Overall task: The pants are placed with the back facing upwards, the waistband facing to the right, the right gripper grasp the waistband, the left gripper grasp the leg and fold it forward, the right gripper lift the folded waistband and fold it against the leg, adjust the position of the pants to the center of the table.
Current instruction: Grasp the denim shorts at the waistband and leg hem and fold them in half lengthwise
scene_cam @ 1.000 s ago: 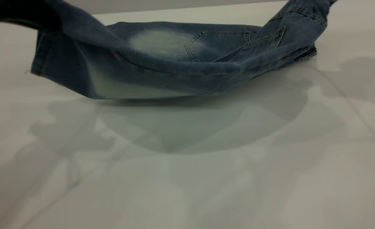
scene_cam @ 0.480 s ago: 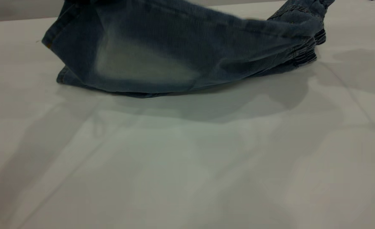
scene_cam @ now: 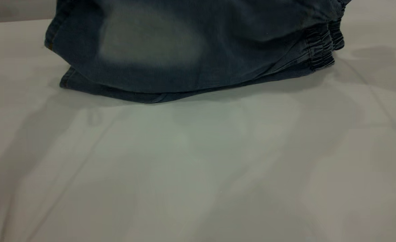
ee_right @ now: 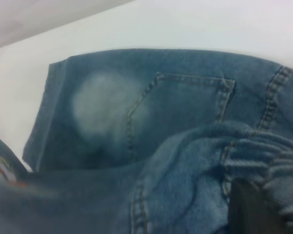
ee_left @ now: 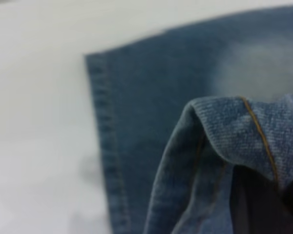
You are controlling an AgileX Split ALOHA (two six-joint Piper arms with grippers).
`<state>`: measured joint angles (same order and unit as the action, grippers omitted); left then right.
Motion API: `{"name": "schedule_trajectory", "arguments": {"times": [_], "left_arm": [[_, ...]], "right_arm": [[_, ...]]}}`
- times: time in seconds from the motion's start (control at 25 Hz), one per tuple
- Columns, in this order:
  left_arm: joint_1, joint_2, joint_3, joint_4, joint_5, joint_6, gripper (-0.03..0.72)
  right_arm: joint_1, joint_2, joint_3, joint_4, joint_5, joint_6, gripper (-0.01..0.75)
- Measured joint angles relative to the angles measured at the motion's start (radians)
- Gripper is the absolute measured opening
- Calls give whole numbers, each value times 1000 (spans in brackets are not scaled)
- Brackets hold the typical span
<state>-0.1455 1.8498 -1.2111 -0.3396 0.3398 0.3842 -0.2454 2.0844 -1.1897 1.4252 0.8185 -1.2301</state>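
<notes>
The pants (scene_cam: 191,50) hang lifted at the table's (scene_cam: 198,168) far side, the lower layer resting on the surface, the elastic waistband (scene_cam: 322,47) to the right. In the left wrist view a dark finger (ee_left: 256,204) is pressed under a bunched fold of hemmed leg (ee_left: 234,126) — clamped on it (only one finger shows). The right gripper's dark finger (ee_right: 254,212) is likewise closed on gathered waistband cloth, above the back pocket (ee_right: 185,107).

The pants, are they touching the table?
Touching. In the exterior view the lower layer of the pants lies flat on the table with no gap beneath its edge, while the upper layer is lifted above it.
</notes>
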Motion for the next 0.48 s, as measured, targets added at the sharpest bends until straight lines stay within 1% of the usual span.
{"name": "schedule_trajectory", "arguments": {"times": [0.08, 0.48], "left_arm": [[15, 11, -20, 0, -1, 5, 83], [15, 143, -116, 1, 0, 13, 83]], "right_arm": [[0, 27, -21, -7, -1, 3, 36], [0, 134, -107, -23, -6, 27, 36]]}}
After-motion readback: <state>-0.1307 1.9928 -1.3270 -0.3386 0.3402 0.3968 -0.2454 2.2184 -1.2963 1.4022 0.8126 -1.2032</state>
